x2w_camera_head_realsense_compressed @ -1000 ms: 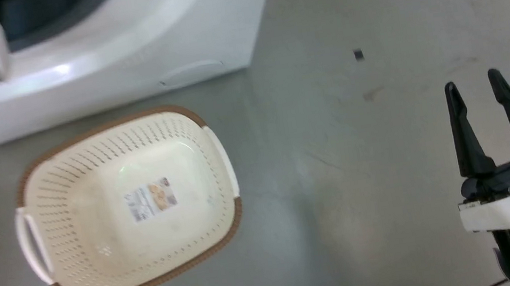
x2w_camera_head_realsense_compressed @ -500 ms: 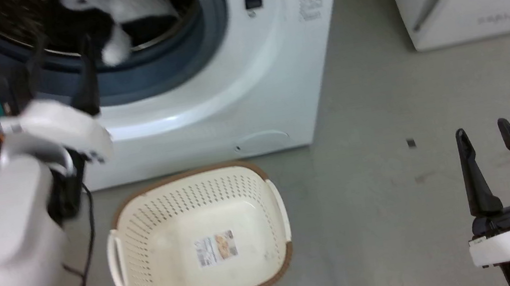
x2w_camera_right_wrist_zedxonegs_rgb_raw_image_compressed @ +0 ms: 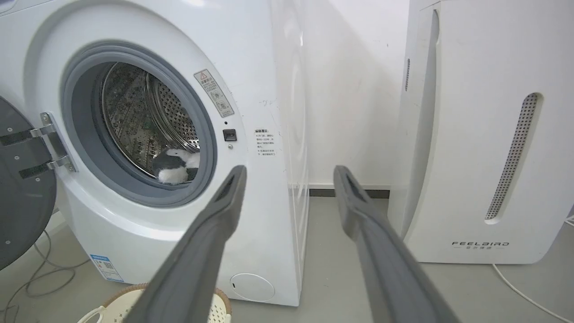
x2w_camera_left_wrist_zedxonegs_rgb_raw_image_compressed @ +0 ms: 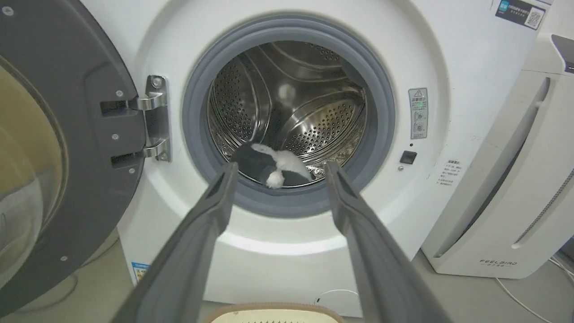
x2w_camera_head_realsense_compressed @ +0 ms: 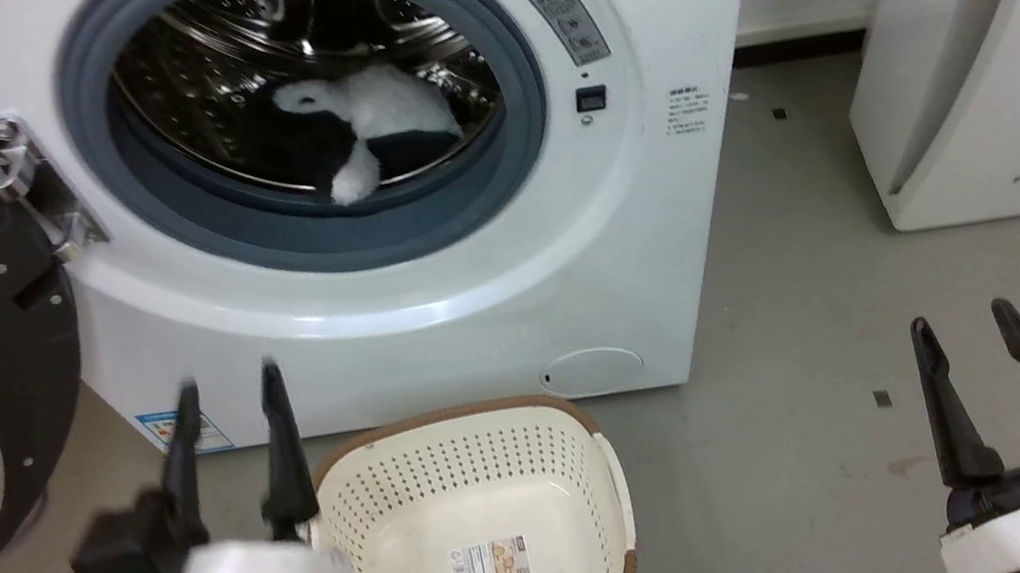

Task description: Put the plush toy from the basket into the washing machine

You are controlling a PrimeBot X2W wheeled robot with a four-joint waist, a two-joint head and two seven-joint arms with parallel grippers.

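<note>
One plush toy (x2w_camera_head_realsense_compressed: 366, 136) inside one washing machine (x2w_camera_head_realsense_compressed: 435, 323), one basket (x2w_camera_head_realsense_compressed: 495, 456)

A smooth grey floor (x2w_camera_head_realsense_compressed: 773, 288) meets a white wall (x2w_camera_right_wrist_zedxonegs_rgb_raw_image_compressed: 354, 80) at a dark skirting strip (x2w_camera_right_wrist_zedxonegs_rgb_raw_image_compressed: 350, 193). A white FEELBIRD appliance (x2w_camera_right_wrist_zedxonegs_rgb_raw_image_compressed: 471, 148) stands there, a white cable (x2w_camera_right_wrist_zedxonegs_rgb_raw_image_compressed: 515, 283) trailing beside it.

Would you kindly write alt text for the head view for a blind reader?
The plush toy lies in the drum of the open washing machine; the empty basket stands before it, between the open left gripper and right gripper.
</note>
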